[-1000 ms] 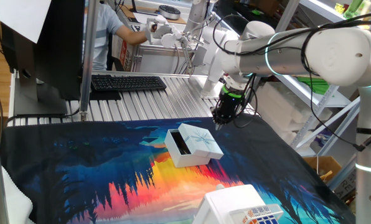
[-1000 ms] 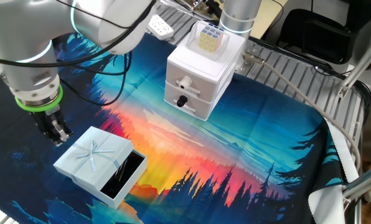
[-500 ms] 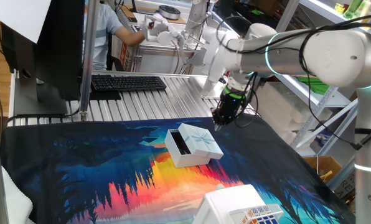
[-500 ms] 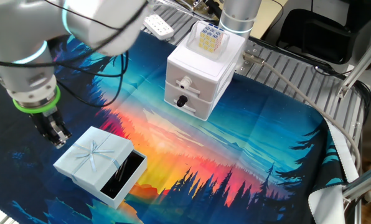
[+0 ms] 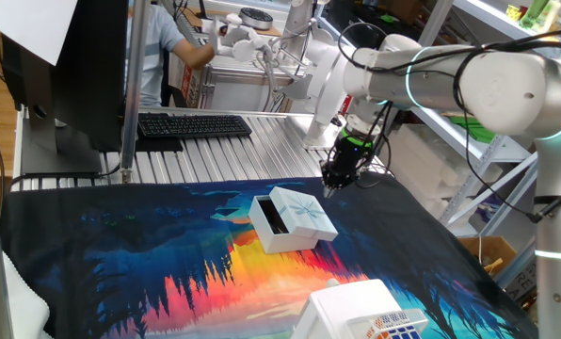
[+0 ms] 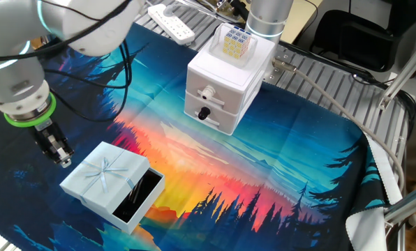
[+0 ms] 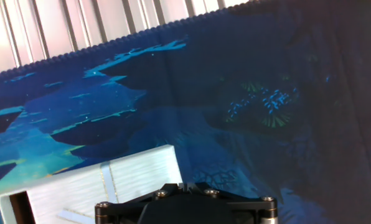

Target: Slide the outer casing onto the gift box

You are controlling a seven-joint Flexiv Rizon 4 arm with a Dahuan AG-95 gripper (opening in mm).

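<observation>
The outer casing [image 5: 304, 215], white with a pale-blue ribbon pattern, lies mid-mat; it also shows in the other fixed view [image 6: 102, 174]. It sits partly over the gift box [image 5: 268, 218], whose dark interior [image 6: 142, 195] sticks out of one end. My gripper [image 5: 330, 185] hangs just above the mat beside the casing's closed end, a short gap away, also seen in the other fixed view [image 6: 63, 159]. Its fingers look pressed together and hold nothing. In the hand view the casing [image 7: 98, 183] shows at the bottom left; the fingers are hidden there.
A larger white box with a cube on top stands at the mat's near edge, seen with two drawer knobs in the other fixed view [image 6: 222, 84]. A keyboard [image 5: 191, 124] and a slatted metal table [image 5: 262, 151] lie beyond the mat. A white power strip [image 6: 169, 15] lies nearby.
My gripper has drawn a little away from the casing's closed end, towards the mat's edge. The casing and gift box have not moved.
</observation>
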